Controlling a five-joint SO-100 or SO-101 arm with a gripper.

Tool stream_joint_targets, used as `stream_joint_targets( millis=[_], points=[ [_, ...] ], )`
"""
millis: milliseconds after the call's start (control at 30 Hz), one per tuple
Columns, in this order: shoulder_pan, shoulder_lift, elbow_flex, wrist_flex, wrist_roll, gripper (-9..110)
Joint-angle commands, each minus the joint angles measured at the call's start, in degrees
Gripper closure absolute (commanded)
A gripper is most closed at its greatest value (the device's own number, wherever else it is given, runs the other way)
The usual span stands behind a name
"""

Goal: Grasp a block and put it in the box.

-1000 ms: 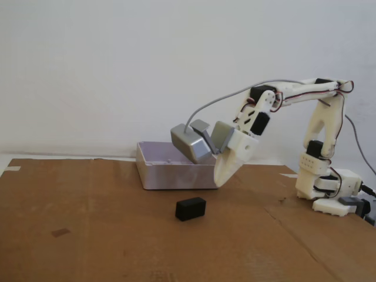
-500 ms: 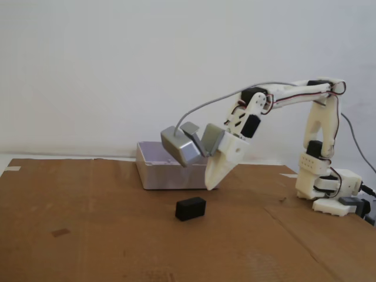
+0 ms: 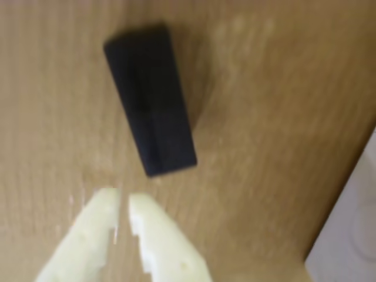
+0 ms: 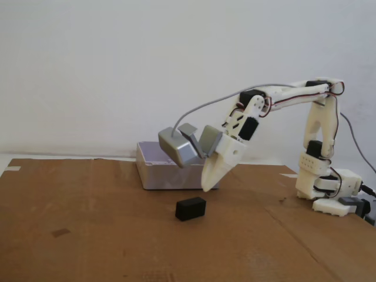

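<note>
Tool nearly closed, empty, poised just near of block; block lies free on bench, box behind, awaiting delivery.

Plain white wall behind a brown cardboard-covered tabletop.

Your wrist view is soft and blurred throughout: the small matte black rectangular block has smeared edges, and the pale end effector fingertips are out of focus. Your fixed view is sharper, with even, diffuse, fairly bright light. The block casts only a faint shadow on the brown cardboard-covered bench. No glare appears.
</note>
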Motion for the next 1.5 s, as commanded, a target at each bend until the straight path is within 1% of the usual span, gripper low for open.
stream_joint_targets(
  millis=[0, 1000, 1200, 1467],
  points=[
    [0.88, 1.76, -7.03, -5.19, -0.53, 101],
    [0.79, 1.85, -7.21, -4.48, -0.53, 101],
    [0.79, 1.23, -11.60, 5.36, -0.62, 101],
    [0.18, -4.13, -17.05, 5.71, -0.62, 101]
  ],
)
